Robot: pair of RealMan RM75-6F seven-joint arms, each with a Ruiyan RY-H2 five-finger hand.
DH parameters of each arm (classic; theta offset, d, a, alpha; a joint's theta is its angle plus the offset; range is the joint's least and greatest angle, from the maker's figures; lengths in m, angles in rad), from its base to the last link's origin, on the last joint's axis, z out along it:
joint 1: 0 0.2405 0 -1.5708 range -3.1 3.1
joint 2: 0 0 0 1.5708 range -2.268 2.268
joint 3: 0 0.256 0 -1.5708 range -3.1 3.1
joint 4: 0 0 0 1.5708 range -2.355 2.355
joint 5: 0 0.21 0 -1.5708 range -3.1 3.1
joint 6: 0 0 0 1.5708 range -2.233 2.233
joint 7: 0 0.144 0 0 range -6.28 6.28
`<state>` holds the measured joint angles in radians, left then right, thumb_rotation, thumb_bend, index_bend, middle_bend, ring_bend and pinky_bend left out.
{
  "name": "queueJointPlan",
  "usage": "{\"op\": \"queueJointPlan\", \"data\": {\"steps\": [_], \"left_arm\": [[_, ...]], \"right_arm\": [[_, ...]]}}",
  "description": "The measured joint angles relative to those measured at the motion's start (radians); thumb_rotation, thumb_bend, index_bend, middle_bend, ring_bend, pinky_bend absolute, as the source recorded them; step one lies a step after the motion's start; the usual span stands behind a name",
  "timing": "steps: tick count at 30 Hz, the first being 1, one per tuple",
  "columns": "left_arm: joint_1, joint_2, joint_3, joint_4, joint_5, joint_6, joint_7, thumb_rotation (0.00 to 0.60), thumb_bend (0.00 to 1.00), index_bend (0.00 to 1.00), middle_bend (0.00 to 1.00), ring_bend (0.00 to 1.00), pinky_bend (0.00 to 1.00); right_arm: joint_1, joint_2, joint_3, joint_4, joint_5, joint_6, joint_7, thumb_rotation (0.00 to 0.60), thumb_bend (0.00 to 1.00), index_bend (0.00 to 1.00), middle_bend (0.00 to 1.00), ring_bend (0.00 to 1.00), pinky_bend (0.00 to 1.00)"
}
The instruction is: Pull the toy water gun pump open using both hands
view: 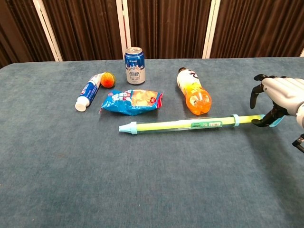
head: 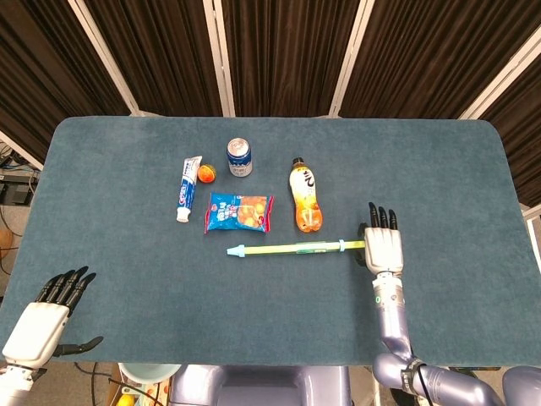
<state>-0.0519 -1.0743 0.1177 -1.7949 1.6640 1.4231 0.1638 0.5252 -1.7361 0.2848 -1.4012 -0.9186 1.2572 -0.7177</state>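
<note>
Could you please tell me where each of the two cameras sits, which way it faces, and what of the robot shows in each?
Head view: high above the table's near edge, looking steeply down; shows left hand and right hand with forearm.
Chest view: low at the near edge, looking across the table toward the curtains; only the right hand shows.
Shared: water gun, can, bottle.

Your robot's right hand (head: 382, 249), lower right of the head view, pairs a white palm shell with black fingers (head: 379, 216) on a silvery-lilac forearm; your left hand (head: 38, 326), lower left, matches.
</note>
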Motion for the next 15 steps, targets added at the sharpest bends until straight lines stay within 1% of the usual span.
{"op": "queueJointPlan", "data": {"steps": [8, 15], "left_arm": [[-0.001, 0.000, 0.001, -0.001, -0.003, -0.005, -0.001, 0.600, 0.04, 0.00, 0.00, 0.00, 0.08], [-0.002, 0.000, 0.003, -0.006, -0.004, -0.011, -0.004, 0.600, 0.04, 0.00, 0.00, 0.00, 0.08]], "right_arm": [[0.006, -0.012, -0.001, 0.049, 0.016, -0.012, 0.008, 0.600, 0.30, 0.44, 0.02, 0.00, 0.00], [0.011, -0.022, -0.018, 0.090, 0.010, -0.018, 0.004, 0.600, 0.31, 0.46, 0.02, 0.00, 0.00]]}}
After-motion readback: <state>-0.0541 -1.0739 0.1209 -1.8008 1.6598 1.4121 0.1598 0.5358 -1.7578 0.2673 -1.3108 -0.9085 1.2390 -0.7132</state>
